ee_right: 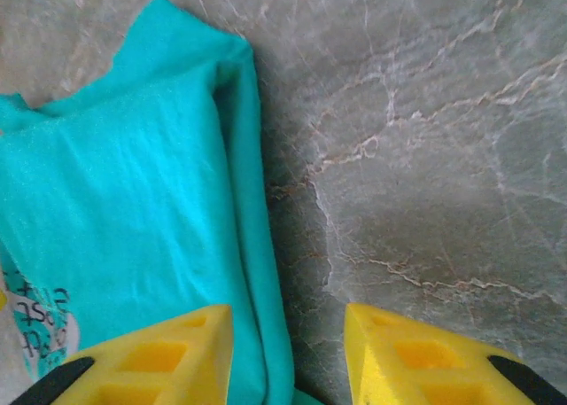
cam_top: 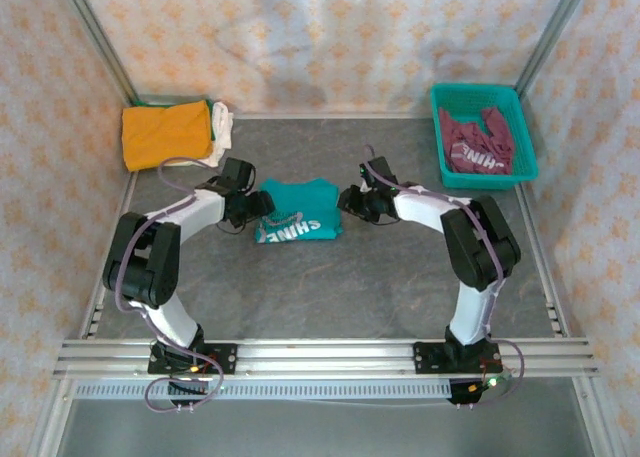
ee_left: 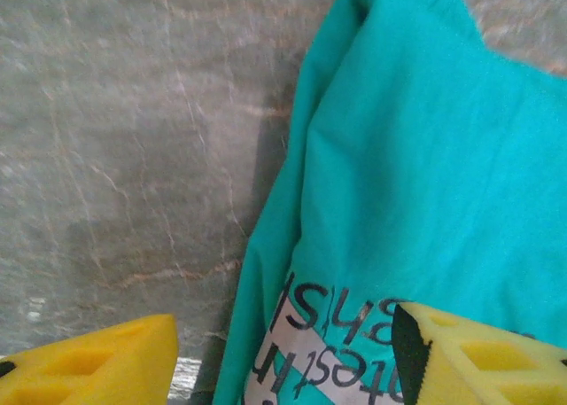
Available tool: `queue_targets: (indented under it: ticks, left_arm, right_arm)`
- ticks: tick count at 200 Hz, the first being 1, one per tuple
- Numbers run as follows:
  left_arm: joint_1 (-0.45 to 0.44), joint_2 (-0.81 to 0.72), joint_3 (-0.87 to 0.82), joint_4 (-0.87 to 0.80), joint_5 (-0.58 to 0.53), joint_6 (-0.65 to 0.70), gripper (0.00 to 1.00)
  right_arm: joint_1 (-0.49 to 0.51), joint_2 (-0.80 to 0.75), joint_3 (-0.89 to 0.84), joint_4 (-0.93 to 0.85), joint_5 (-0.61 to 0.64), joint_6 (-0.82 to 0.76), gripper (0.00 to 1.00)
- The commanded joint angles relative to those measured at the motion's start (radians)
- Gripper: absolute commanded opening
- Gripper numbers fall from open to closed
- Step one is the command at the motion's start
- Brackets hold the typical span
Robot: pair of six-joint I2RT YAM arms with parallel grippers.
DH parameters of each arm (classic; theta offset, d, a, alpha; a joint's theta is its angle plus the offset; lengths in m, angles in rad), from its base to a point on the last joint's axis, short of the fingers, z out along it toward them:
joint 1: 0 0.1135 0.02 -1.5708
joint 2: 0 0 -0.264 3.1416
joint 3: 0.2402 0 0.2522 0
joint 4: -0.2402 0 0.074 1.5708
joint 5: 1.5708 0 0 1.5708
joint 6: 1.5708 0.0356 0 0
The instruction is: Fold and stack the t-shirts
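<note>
A folded teal t-shirt (cam_top: 297, 211) with white "SHINE" lettering lies at the table's middle. My left gripper (cam_top: 256, 206) hovers at its left edge, open, yellow fingers (ee_left: 97, 362) astride the shirt's border (ee_left: 425, 157). My right gripper (cam_top: 348, 203) is open at its right edge, one finger (ee_right: 159, 356) over the teal cloth (ee_right: 133, 210), the other over bare table. An orange shirt (cam_top: 166, 132) lies folded on a white one (cam_top: 225, 127) at the back left. A maroon shirt (cam_top: 478, 143) sits crumpled in the basket.
The teal plastic basket (cam_top: 440, 112) stands at the back right. Metal frame posts and patterned cloth walls enclose the grey marbled table (cam_top: 400, 277). A rail runs along the near edge by the arm bases.
</note>
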Motion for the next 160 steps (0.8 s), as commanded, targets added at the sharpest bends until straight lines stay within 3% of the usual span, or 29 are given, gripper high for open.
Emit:
queue_targets:
  ticks: [1,25,81,127,160]
  left_arm:
    - [-0.027,0.022,-0.008,0.009,-0.025,0.011,0.64]
    - [-0.043,0.056,-0.010,0.030,-0.017,0.003,0.62]
    - [-0.089,0.108,0.003,0.108,0.018,-0.016,0.43]
    - [-0.110,0.149,0.011,0.163,0.030,-0.038,0.35]
    - [-0.110,0.164,0.010,0.199,0.017,-0.028,0.15]
  right_arm:
    - [0.006,0.044,0.006,0.008,-0.004,-0.014,0.37]
    - [0.009,0.075,-0.004,0.051,-0.017,0.004,0.35]
    - [0.013,0.105,-0.001,0.091,-0.027,0.016,0.34]
    - [0.013,0.107,-0.007,0.108,-0.029,0.021,0.33]
    - [0.013,0.108,-0.011,0.120,-0.034,0.025,0.33]
